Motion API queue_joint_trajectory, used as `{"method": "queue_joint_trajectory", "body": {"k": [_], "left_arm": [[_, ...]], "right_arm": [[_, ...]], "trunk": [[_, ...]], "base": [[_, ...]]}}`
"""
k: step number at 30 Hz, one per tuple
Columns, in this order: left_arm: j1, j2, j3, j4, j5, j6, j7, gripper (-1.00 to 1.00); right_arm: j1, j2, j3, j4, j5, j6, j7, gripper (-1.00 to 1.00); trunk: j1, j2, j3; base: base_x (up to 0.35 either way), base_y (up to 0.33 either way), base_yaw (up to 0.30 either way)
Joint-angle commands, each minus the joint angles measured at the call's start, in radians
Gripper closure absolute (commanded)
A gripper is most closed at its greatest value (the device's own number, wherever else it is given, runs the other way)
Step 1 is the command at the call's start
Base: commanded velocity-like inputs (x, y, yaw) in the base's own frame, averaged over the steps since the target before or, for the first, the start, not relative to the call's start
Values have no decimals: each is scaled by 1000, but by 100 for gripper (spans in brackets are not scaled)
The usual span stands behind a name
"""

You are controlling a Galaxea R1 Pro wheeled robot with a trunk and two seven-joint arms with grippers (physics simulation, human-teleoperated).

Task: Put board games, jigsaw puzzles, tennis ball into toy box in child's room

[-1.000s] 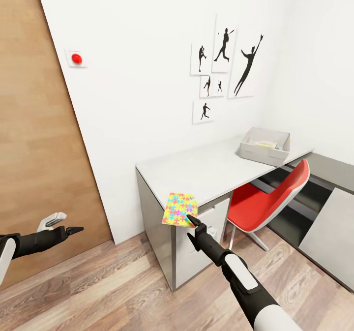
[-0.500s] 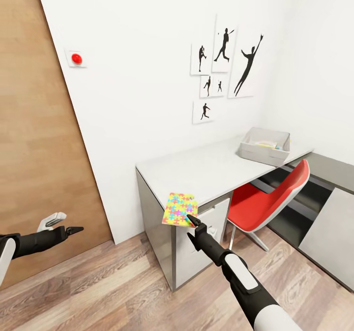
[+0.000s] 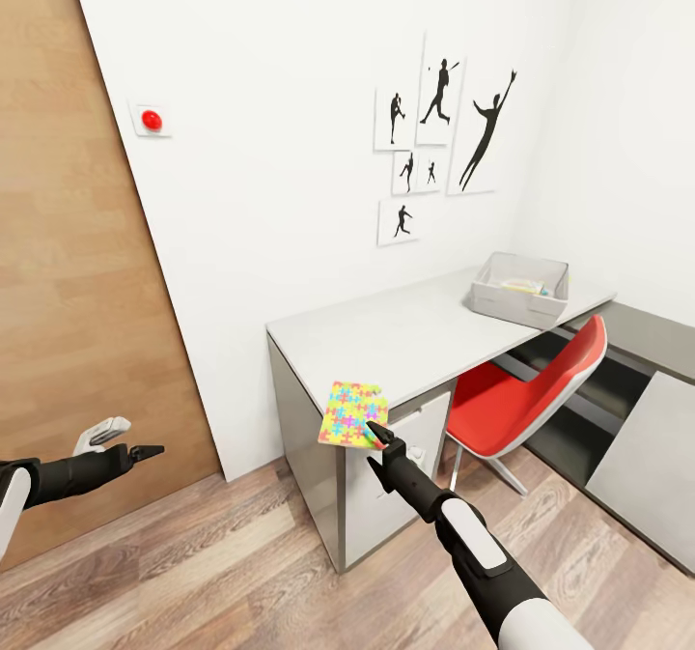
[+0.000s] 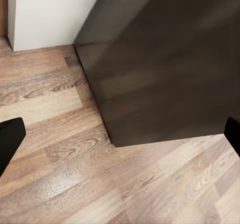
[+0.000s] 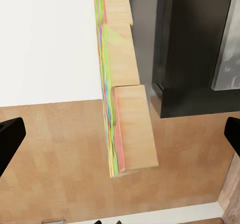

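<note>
A white wall (image 3: 270, 196) faces the camera, meeting a second white wall (image 3: 627, 148) at the right. A wood-panelled door (image 3: 68, 273) with a pale lever handle (image 3: 101, 431) stands at the left, a red button (image 3: 151, 120) on a white plate beside it. Black silhouette sports prints (image 3: 439, 138) hang in a cluster. The floor (image 3: 222, 563) is brown wood plank. A red chair (image 3: 526, 399) sits tucked under the desk (image 3: 405, 331), near a low dark-topped cabinet (image 3: 647, 409).

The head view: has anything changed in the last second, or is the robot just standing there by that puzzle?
Nothing among the things moved. The view shifted slightly, so the camera turned a little. The right gripper still stands open by the puzzle on the table, the left gripper still hangs empty, and the toy box sits where it was.
</note>
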Motion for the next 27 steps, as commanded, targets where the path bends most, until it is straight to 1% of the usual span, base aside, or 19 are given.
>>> {"method": "queue_joint_trajectory", "body": {"k": [1, 21, 27], "left_arm": [[-1, 0, 1, 0, 0, 6, -3, -100], [-1, 0, 1, 0, 1, 3, -3, -100], [-1, 0, 1, 0, 1, 3, -3, -100]], "right_arm": [[-1, 0, 1, 1, -6, 3, 1, -100], [-1, 1, 1, 1, -6, 2, 1, -100], [-1, 1, 1, 1, -6, 2, 1, -100]], "trunk": [[0, -1, -1], [0, -1, -1], [0, -1, -1]], "base": [[0, 0, 0], [0, 0, 0], [0, -84, 0]]}}
